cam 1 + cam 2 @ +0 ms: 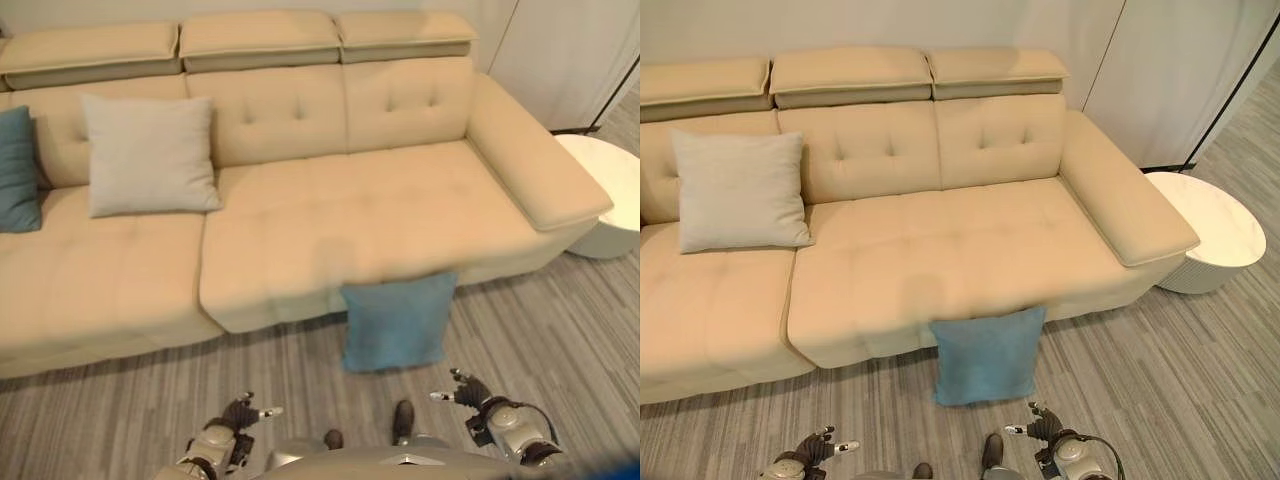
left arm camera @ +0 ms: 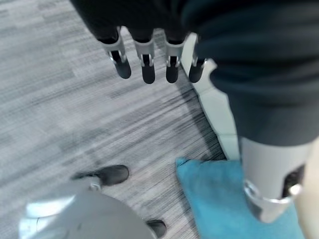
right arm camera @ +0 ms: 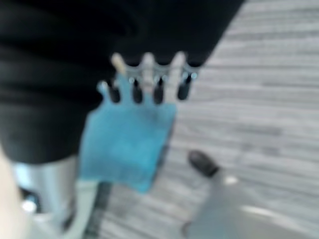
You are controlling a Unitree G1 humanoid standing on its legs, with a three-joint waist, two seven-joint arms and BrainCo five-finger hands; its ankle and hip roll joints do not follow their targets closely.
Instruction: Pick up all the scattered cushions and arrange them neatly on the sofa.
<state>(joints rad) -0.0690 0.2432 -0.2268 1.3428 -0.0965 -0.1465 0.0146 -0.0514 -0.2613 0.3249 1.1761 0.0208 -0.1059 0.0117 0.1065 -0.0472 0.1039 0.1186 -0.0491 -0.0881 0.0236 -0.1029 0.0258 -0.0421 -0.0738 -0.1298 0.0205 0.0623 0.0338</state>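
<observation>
Cushion [image 1: 396, 324] in blue leans on the sofa's [image 1: 330, 220] front edge, standing on the floor. I think it is soft and light, so I would squeeze both side edges. My left hand [image 1: 238, 416] and right hand [image 1: 470, 391] hang loose, holding nothing.

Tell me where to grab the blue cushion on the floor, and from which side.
Probably take the blue cushion by its two side edges near the top, one hand per side, coming in from the front. It stands nearly upright, leaning against the sofa front, so both sides are free. The left hand and right hand hang open in front of it, up near my body.
</observation>
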